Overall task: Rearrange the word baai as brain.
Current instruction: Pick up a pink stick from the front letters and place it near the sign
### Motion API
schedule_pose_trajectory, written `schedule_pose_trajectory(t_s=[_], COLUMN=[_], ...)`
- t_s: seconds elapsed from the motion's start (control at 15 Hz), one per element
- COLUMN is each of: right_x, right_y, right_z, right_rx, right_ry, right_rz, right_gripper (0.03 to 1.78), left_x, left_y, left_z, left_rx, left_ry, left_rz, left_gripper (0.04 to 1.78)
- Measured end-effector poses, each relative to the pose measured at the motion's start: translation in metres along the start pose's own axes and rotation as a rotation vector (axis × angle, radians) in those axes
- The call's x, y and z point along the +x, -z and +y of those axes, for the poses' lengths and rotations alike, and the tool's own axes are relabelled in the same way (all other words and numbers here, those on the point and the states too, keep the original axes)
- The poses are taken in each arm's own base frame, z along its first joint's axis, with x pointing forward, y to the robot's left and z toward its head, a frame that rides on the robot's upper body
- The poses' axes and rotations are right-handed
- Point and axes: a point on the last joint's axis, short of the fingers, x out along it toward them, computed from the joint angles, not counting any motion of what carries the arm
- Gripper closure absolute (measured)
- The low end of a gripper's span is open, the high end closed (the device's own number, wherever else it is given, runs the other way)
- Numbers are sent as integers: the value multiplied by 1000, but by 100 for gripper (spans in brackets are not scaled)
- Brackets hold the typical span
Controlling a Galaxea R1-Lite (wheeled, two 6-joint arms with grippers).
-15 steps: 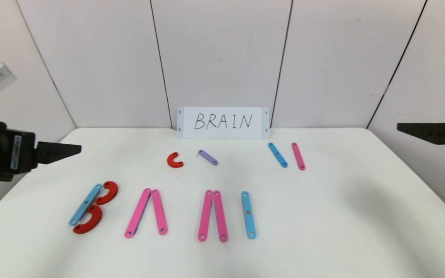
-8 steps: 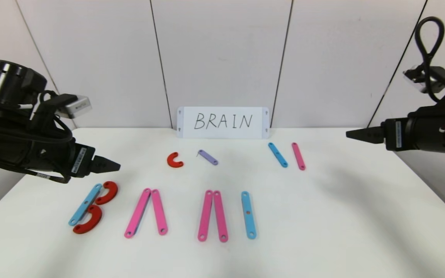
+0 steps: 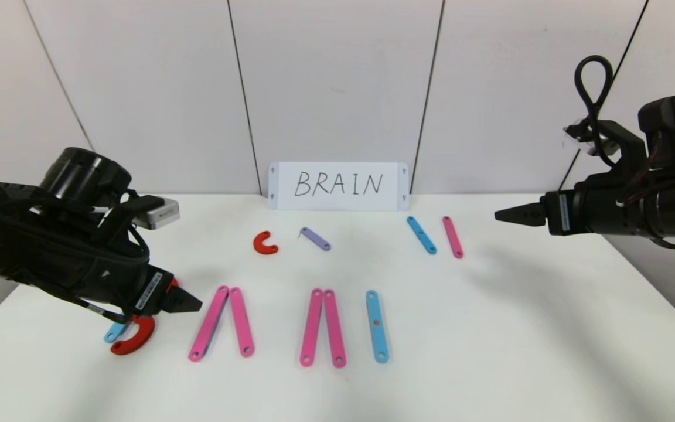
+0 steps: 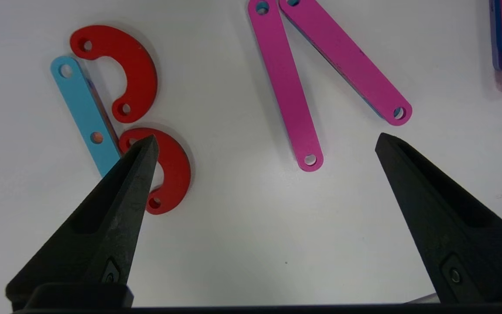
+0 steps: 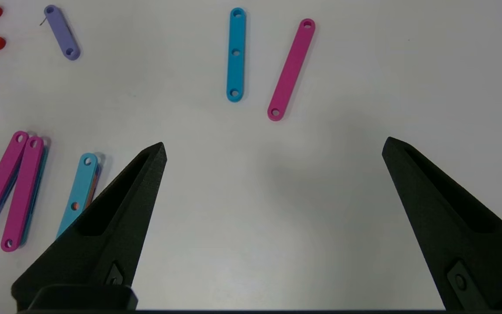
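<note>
White table (image 3: 490,351) carries baai (image 3: 290,325) along its near edge, spare strips (image 3: 434,235) beyond as stock; left gripper (image 3: 188,303), fingers wide, hovers by the B (image 4: 120,113); right gripper (image 3: 504,215), likewise spread, waits far right.

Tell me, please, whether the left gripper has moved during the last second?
Yes. The left gripper has come inward and down from the table's left edge, and now hangs over the B's red curves, jaws open, beside the first pink A.
</note>
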Motion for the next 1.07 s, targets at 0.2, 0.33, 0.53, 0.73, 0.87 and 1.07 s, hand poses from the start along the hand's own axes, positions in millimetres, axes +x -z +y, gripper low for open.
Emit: schedule_pose_trajectory(t_s=[0.2,0.33,0.53,0.73,0.87,1.07], right_x=[4,5,10,15,17,20], right_y=[2,3,4,6,7,7], right_z=[2,2,2,1,1,0], right_rx=[-3,-3,-1,1,2,3], right_ry=[-10,-11,-9,-9,-9,-9], right_rz=[12,19,31,46,52,58], right_gripper=[8,8,8,8,8,8], left_x=[14,26,39,52,60,69], left_y=[8,10,10,7,6,4], left_z=[-5,-5,-4,-4,-5,-6], left_rx=[0,-7,-16,-33,-39,-46], left_ry=[10,17,21,20,5,-8], left_rz=[58,95,124,123,129,135], left_gripper=[8,8,8,8,8,8])
